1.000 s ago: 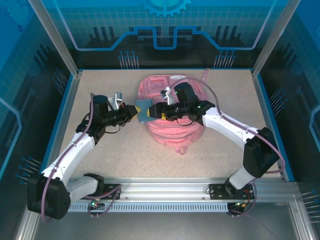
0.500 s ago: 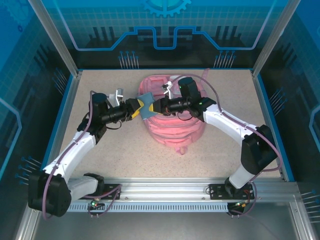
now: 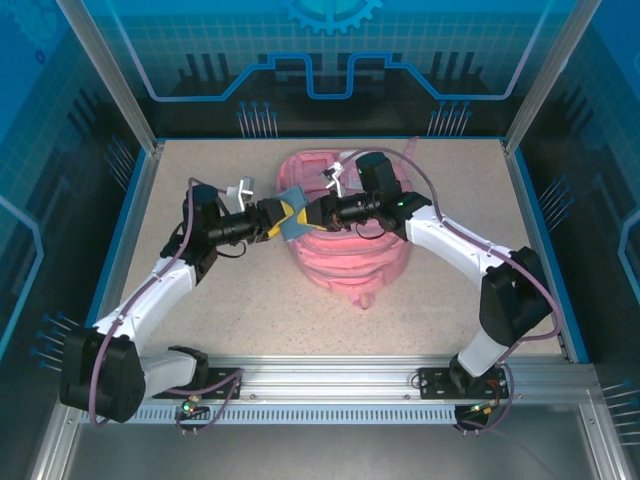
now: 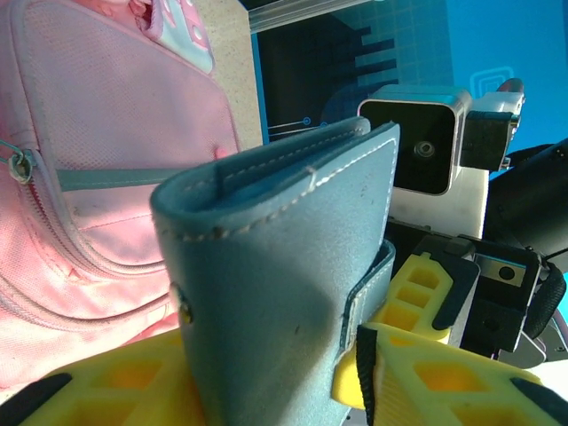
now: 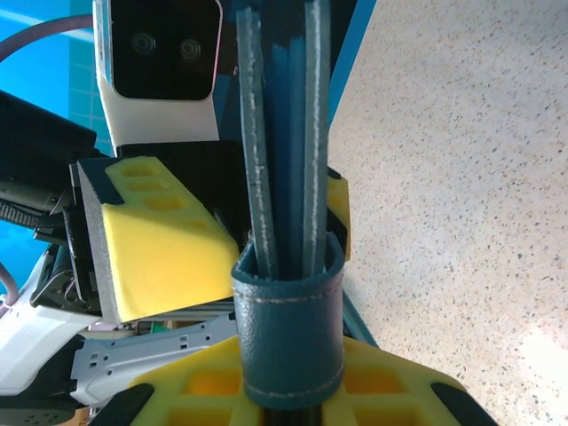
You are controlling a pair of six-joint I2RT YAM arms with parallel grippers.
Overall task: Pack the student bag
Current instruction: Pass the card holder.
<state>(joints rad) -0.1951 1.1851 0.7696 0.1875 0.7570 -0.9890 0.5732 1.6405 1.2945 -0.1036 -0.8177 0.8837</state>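
Toward the far edge of the surface [image 3: 250, 300], midway across, lies the student bag [image 3: 345, 255]. Over its left side, the right gripper [image 3: 308, 213] holds one blue-grey booklet [image 3: 292, 222], and the left gripper's jaws are still closing around it.

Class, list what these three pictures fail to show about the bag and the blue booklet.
- Top view: student bag pockets, hidden under the right arm; open or zipped, unclear.
- Left wrist view: booklet bottom, cut off by the frame edge.
- Right wrist view: booklet covers, seen edge-on; any print unreadable.
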